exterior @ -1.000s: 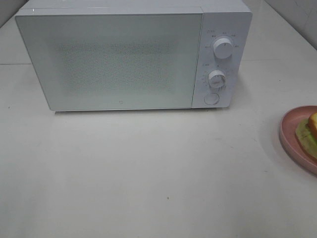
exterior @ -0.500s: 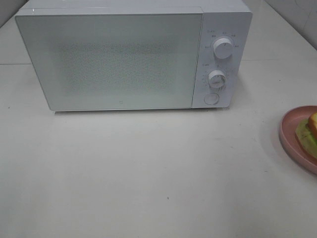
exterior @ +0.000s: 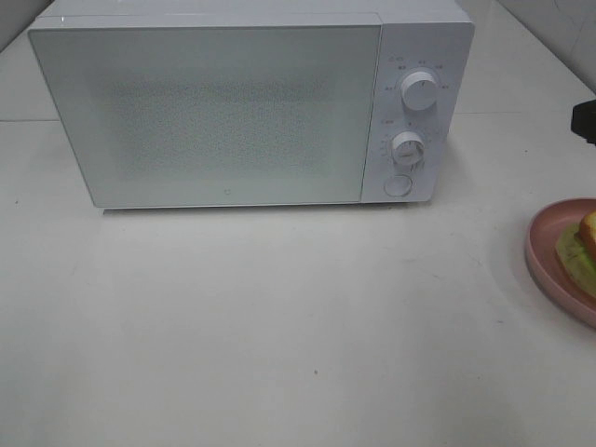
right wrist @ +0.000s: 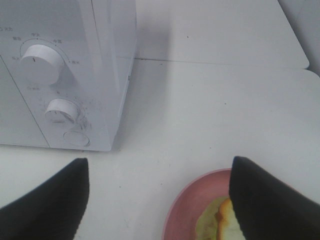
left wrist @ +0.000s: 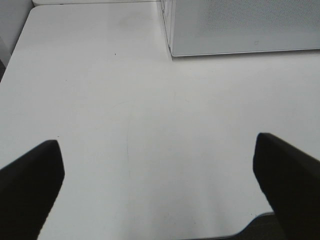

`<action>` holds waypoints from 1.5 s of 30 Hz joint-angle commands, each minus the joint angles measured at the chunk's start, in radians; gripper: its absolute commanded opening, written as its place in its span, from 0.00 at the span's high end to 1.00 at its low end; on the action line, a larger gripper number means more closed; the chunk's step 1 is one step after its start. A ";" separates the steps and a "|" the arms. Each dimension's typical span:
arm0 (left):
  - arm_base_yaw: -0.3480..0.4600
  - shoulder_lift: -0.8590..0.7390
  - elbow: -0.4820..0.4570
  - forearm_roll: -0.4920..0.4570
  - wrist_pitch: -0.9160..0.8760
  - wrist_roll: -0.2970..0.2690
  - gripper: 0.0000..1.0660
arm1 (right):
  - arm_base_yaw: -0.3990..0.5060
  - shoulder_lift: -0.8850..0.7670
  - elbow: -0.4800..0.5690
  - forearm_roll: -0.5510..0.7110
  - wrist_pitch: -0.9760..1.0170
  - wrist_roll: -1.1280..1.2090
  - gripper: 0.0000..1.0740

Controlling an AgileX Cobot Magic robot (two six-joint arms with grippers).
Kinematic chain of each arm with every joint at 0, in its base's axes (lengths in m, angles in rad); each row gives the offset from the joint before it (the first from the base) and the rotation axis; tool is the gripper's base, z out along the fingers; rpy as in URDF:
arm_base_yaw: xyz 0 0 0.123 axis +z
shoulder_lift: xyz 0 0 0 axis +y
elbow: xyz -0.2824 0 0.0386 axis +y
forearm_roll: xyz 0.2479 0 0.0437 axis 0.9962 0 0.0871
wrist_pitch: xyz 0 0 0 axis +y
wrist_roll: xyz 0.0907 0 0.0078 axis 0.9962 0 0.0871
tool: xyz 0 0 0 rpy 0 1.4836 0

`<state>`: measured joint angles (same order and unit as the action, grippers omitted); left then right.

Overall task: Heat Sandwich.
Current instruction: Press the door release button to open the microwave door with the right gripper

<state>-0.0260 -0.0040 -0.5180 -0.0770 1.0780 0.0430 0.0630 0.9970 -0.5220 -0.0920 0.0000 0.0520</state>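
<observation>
Sandwich on plate, microwave shut.
The sandwich [exterior: 582, 250] is seen on a pink plate [exterior: 538, 244] at the right of the table [exterior: 279, 326], apart from the microwave [exterior: 214, 112]. The left hand [left wrist: 157, 150] is held spread over the table; the right hand [right wrist: 160, 167] is spread above the plate, nothing gripped.

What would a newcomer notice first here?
The big white microwave fills the back of the table, with its door shut. At the right edge sits a pink plate carrying the sandwich. The right gripper hangs open near that plate, holding nothing.
</observation>
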 commanded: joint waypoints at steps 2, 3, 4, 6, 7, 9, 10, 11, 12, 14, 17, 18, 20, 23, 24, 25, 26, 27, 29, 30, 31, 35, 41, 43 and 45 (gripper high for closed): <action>0.005 -0.023 0.001 -0.009 -0.006 -0.006 0.08 | -0.002 0.056 -0.009 -0.002 -0.094 -0.003 0.30; 0.005 -0.023 0.001 -0.009 -0.006 -0.006 0.08 | -0.002 0.073 -0.009 -0.002 -0.118 -0.005 0.30; 0.005 -0.023 0.001 -0.009 -0.006 -0.006 0.08 | -0.002 0.103 -0.009 -0.002 -0.166 -0.006 0.30; 0.005 -0.023 0.001 -0.009 -0.006 -0.006 0.08 | -0.002 0.120 -0.009 -0.002 -0.185 -0.006 0.30; 0.005 -0.023 0.001 -0.009 -0.006 -0.006 0.08 | -0.002 0.136 -0.009 -0.002 -0.208 -0.006 0.30; 0.005 -0.023 0.001 -0.009 -0.006 -0.006 0.08 | -0.002 0.175 -0.006 -0.002 -0.290 -0.008 0.30; 0.005 -0.023 0.001 -0.009 -0.006 -0.006 0.08 | -0.002 0.184 0.002 -0.002 -0.339 -0.011 0.30; 0.005 -0.023 0.001 -0.009 -0.006 -0.006 0.08 | -0.002 0.184 0.002 -0.002 -0.339 -0.011 0.30; 0.005 -0.023 0.001 -0.009 -0.006 -0.006 0.08 | -0.002 0.197 0.014 -0.001 -0.391 -0.016 0.30; 0.005 -0.023 0.001 -0.009 -0.006 -0.006 0.08 | -0.002 0.223 0.049 0.036 -0.497 -0.052 0.30; 0.005 -0.023 0.001 -0.009 -0.006 -0.006 0.08 | -0.002 0.240 0.072 0.078 -0.557 -0.077 0.30; 0.005 -0.023 0.001 -0.009 -0.006 -0.006 0.08 | 0.007 0.251 0.090 0.116 -0.610 -0.103 0.30; 0.005 -0.023 0.001 -0.009 -0.006 -0.006 0.08 | 0.031 0.262 0.105 0.162 -0.665 -0.158 0.30; 0.005 -0.023 0.001 -0.009 -0.006 -0.006 0.08 | 0.091 0.293 0.128 0.258 -0.734 -0.241 0.30; 0.005 -0.023 0.001 -0.009 -0.006 -0.006 0.08 | 0.114 0.305 0.134 0.294 -0.759 -0.262 0.30; 0.005 -0.023 0.001 -0.009 -0.006 -0.006 0.08 | 0.114 0.305 0.134 0.294 -0.759 -0.262 0.30; 0.005 -0.023 0.001 -0.009 -0.006 -0.006 0.08 | 0.134 0.316 0.139 0.320 -0.779 -0.277 0.30; 0.005 -0.023 0.001 -0.009 -0.006 -0.006 0.08 | 0.183 0.337 0.149 0.382 -0.829 -0.318 0.30; 0.005 -0.023 0.001 -0.009 -0.006 -0.006 0.08 | 0.201 0.345 0.155 0.408 -0.852 -0.329 0.30; 0.005 -0.023 0.001 -0.009 -0.006 -0.006 0.08 | 0.224 0.355 0.160 0.437 -0.881 -0.336 0.30; 0.005 -0.023 0.001 -0.009 -0.006 -0.006 0.08 | 0.269 0.374 0.171 0.490 -0.927 -0.343 0.30; 0.005 -0.023 0.001 -0.009 -0.006 -0.006 0.08 | 0.325 0.408 0.187 0.535 -0.998 -0.343 0.30; 0.005 -0.023 0.001 -0.009 -0.006 -0.006 0.08 | 0.432 0.515 0.201 0.615 -1.095 -0.338 0.30; 0.005 -0.023 0.001 -0.009 -0.006 -0.006 0.08 | 0.458 0.543 0.201 0.654 -1.116 -0.335 0.30; 0.005 -0.023 0.001 -0.009 -0.006 -0.006 0.08 | 0.474 0.559 0.201 0.675 -1.130 -0.329 0.30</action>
<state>-0.0260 -0.0040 -0.5180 -0.0770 1.0780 0.0430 0.5300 1.5540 -0.3220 0.5680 -1.1050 -0.2780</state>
